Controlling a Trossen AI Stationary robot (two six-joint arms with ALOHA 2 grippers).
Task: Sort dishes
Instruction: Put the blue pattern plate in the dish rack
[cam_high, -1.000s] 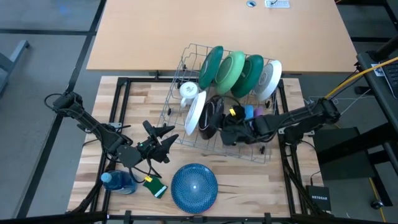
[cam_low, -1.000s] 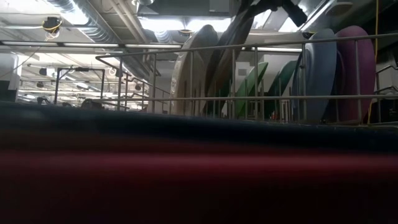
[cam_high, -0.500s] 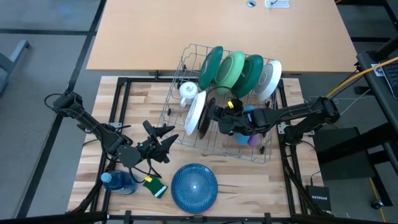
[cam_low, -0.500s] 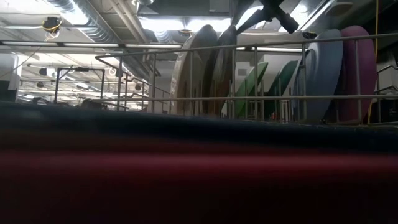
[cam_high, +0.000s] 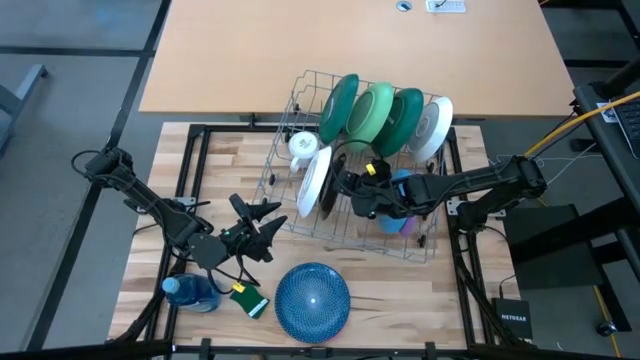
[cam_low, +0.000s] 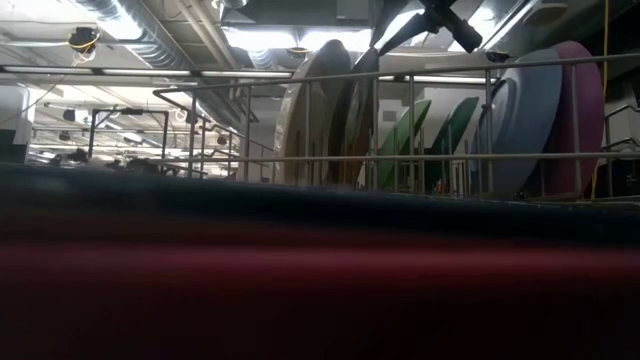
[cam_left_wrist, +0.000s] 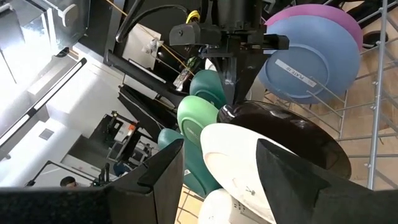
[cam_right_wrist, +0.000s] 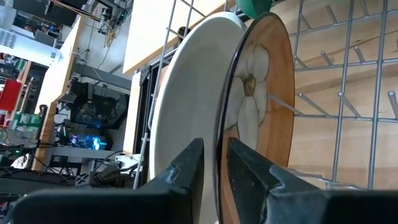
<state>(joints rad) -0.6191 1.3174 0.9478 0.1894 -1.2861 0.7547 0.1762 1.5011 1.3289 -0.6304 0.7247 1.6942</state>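
A wire dish rack (cam_high: 306, 76) holds several plates on edge: dark green (cam_high: 340, 108), light green (cam_high: 376, 115), white (cam_high: 432, 128), a blue one (cam_left_wrist: 311, 59) and a purple one (cam_left_wrist: 323, 15). A brown plate with a pale pattern (cam_right_wrist: 261, 106) stands beside a white plate (cam_high: 316, 182). My right gripper (cam_high: 343, 184) is slightly open around the brown plate's rim. My left gripper (cam_high: 268, 222) is open and empty, high over the table left of the rack. A blue plate (cam_high: 312, 300) lies flat on the table's near side. My right gripper has the brown plate's upper rim (cam_right_wrist: 219, 149) loose between its two fingers, one on the patterned face and one on the back, next to the white plate. The fingers reach in from the table's right, slanting down (cam_left_wrist: 231, 87). The plate stands upright on edge in the rack.
A small white mug (cam_high: 303, 146) sits in the rack's left part. A blue bottle (cam_high: 190, 292) and a green sponge (cam_high: 250, 298) lie near the table's front left. The rack's wires stand close around the plates.
My right gripper has barely moved and stays at the brown plate. The plate leaned to the right and now stands upright against the white plate. The blue and purple plates behind it now show.
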